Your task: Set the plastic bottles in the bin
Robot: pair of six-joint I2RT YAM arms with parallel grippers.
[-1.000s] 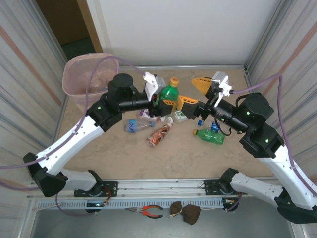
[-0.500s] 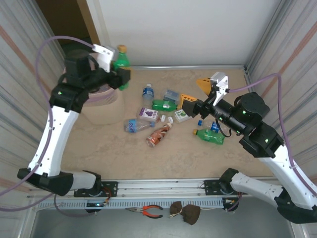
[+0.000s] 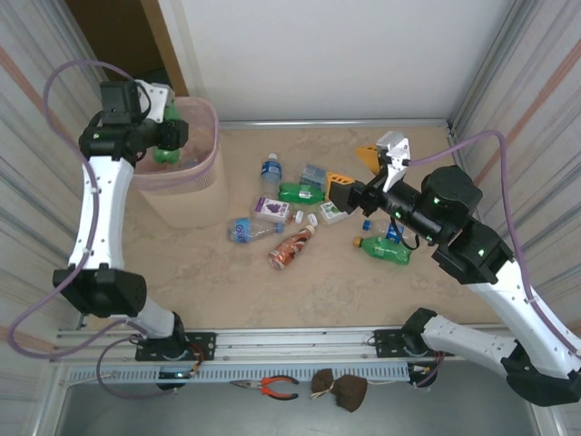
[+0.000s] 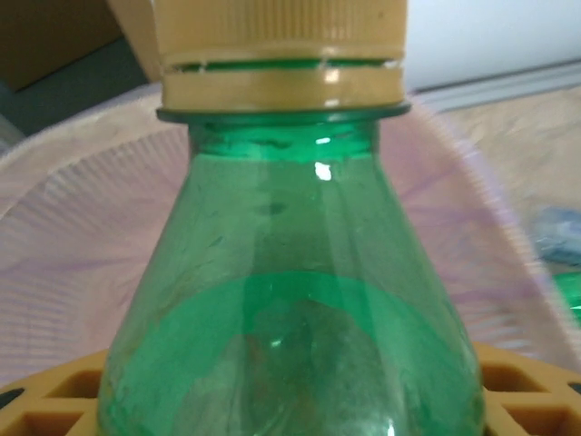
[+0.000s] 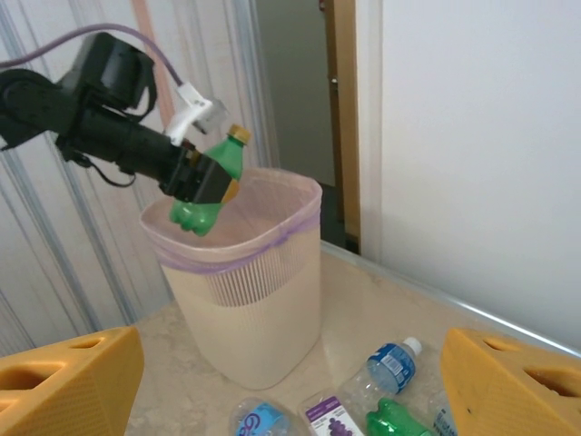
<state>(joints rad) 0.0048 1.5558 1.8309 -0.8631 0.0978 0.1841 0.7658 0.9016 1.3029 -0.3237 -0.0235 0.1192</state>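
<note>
Currently the left gripper [image 5: 205, 184] is clamped on a green bottle [image 4: 290, 300] with a tan cap. It grips across the lower body, and the bottle is tilted with the cap uppermost. The bottle hangs over the open mouth of the bin [image 3: 214, 136], base about at rim level, not dropped in. The bin stands at the far-left corner of the table [image 3: 272, 291].

The right gripper [image 3: 352, 174] is spread wide with nothing between its fingers, hovering over the middle of the table, nearer the far edge.

Other bottles lie loose mid-table:
- blue-capped bottle [image 3: 270, 169]
- second green bottle [image 3: 298, 193], just beside it
- purple-label bottle [image 3: 270, 208]
- blue-label bottle [image 3: 245, 230]
- brownish bottle [image 3: 292, 247]
- third green bottle [image 3: 385, 250], toward the right edge, under the right arm
</note>
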